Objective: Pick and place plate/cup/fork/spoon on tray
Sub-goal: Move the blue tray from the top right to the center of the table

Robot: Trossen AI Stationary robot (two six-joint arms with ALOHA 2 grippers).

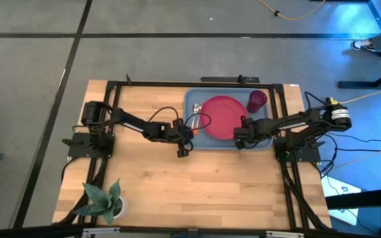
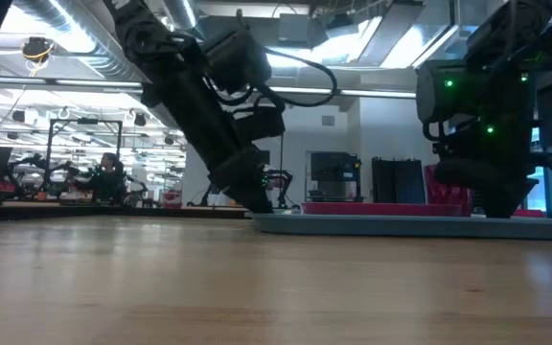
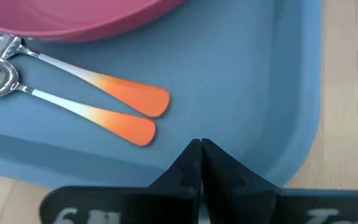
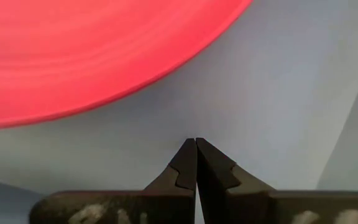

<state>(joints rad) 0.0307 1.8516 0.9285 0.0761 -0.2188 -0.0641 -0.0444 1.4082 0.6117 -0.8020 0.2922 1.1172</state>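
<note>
The blue-grey tray (image 1: 263,142) lies at the table's far right. The pink-red plate (image 1: 222,118) rests flat on it, and the dark red cup (image 1: 257,100) stands at its far right corner. The fork (image 3: 92,81) and the spoon (image 3: 73,111) lie side by side on the tray floor left of the plate, with their orange handles toward my left gripper. My left gripper (image 3: 201,148) is shut and empty over the tray's near left corner. My right gripper (image 4: 196,148) is shut and empty over the tray floor (image 4: 278,93), near the plate's near rim (image 4: 92,56).
A small potted plant (image 1: 104,198) stands at the table's near left corner. Bare wooden tabletop (image 1: 197,185) lies between the tray and the near edge. In the low view, people (image 2: 108,177) show far off in the room behind the table.
</note>
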